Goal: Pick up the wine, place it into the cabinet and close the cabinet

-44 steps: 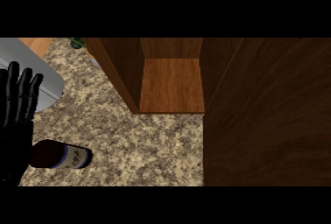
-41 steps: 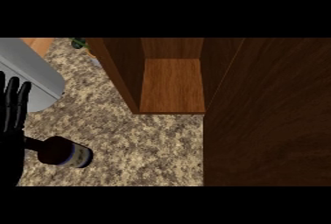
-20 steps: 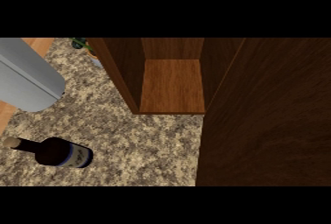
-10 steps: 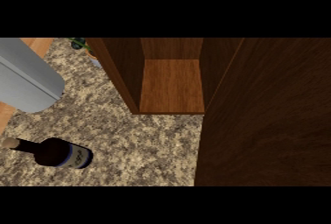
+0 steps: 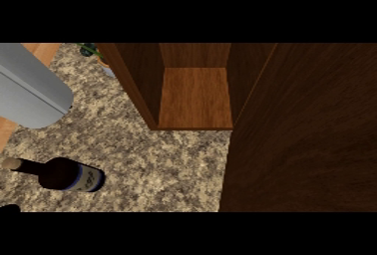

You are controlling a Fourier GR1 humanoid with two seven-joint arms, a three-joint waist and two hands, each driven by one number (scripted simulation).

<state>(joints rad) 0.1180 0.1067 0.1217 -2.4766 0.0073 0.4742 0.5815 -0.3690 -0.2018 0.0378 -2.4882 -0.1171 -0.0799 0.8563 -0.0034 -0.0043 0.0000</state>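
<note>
Nothing is done yet — the wine (image 5: 63,174) stands upright on the table (image 5: 162,164), left of the open cabinet (image 5: 195,97), ungrasped, and neither hand shows clearly, so I cannot tell how the fingers stand — picking, placing and closing all remain.

Single head cam, steep down onto counter (image 5: 169,164) & open cabinet (image 5: 195,99)
</note>
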